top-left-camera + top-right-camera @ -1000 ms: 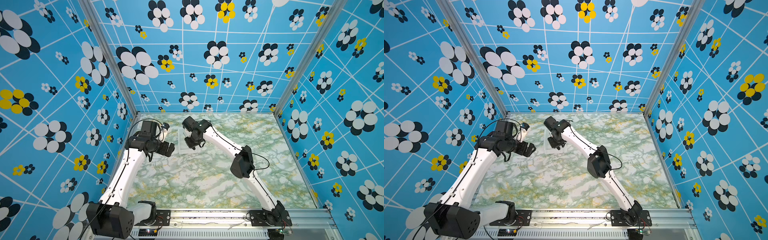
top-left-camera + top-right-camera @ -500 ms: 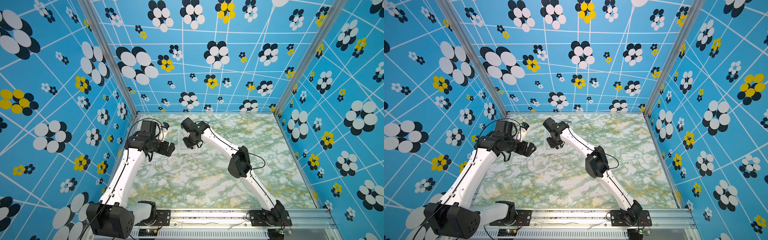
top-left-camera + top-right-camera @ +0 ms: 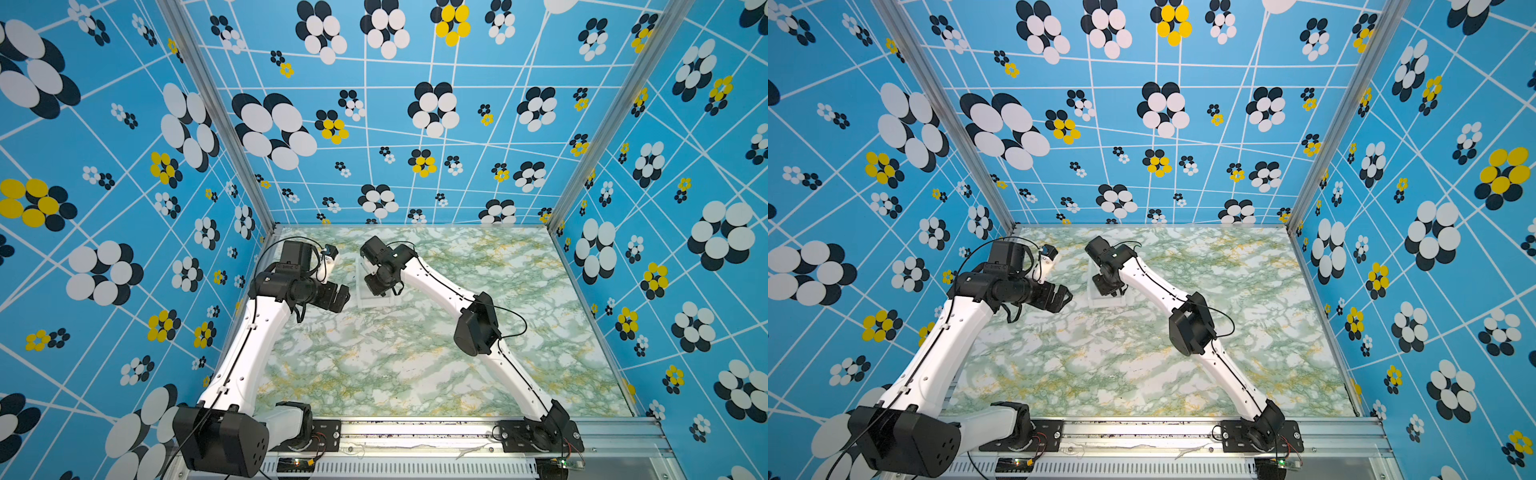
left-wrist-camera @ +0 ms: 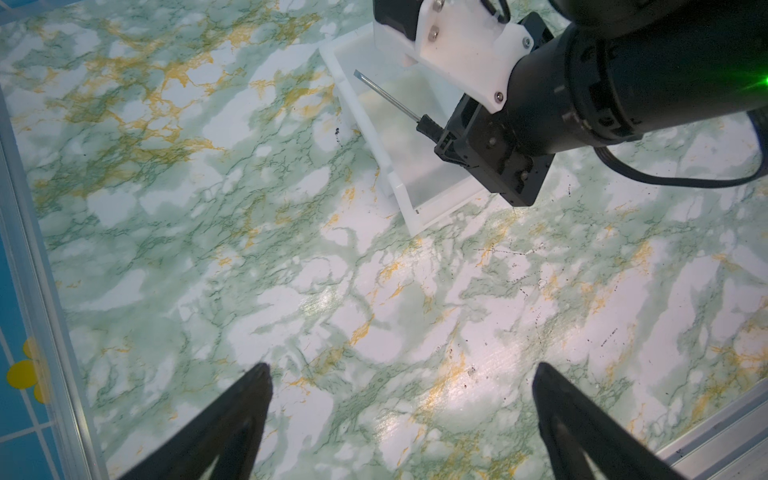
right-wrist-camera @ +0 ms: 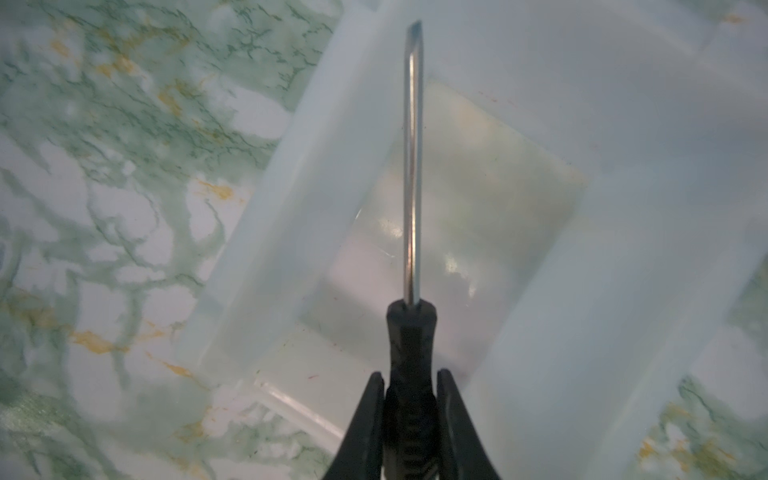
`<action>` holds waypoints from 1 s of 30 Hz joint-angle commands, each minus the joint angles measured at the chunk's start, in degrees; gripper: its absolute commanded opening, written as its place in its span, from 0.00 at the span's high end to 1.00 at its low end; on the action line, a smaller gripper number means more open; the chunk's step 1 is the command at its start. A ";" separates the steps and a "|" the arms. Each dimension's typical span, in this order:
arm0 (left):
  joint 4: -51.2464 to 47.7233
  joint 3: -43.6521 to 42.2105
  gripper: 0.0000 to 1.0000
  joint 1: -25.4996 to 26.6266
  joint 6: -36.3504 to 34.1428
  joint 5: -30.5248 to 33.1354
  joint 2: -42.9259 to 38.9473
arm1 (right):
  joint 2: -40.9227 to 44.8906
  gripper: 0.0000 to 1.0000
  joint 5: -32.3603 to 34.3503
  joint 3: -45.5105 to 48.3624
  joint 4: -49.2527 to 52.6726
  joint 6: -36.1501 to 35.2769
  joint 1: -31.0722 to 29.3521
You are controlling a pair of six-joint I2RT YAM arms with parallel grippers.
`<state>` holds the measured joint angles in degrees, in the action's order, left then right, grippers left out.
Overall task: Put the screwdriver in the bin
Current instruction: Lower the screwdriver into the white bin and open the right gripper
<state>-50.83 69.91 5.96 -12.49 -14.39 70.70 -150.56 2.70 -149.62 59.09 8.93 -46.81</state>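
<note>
The right gripper (image 5: pixel 409 380) was clamped on the screwdriver (image 5: pixel 410 187) by its black handle, holding it above the bin (image 5: pixel 286 195). Judging by that, only lowering and letting go seemed left. The left gripper (image 4: pixel 401 370) hung open and empty at the bin's nine o'clock in both top views.

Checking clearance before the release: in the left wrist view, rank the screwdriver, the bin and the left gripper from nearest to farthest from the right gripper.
1. screwdriver: clamped in the right gripper itself.
2. bin: just beneath it.
3. left gripper: open, farthest, off to the robot's left.
</note>
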 commanded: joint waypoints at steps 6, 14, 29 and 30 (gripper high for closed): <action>-0.50 0.84 0.01 -0.51 0.69 -1.64 -0.07 | -2.87 0.79 0.11 -1.56 -0.75 0.14 0.32; -0.15 0.63 0.01 -0.51 0.83 -1.80 -0.03 | -3.54 0.75 0.03 -1.71 -1.08 0.39 0.49; 0.05 0.54 0.01 -0.51 0.93 -1.80 0.07 | -1.81 0.62 2.27 -2.74 -1.43 0.56 0.65; 0.14 0.51 0.01 -0.51 1.11 -1.70 0.12 | -1.29 0.60 2.80 -2.92 -1.56 0.72 0.61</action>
<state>-50.81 69.91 5.96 -12.43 -15.09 70.70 -152.44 3.33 -150.41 57.98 9.34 -46.70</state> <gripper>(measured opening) 0.992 0.393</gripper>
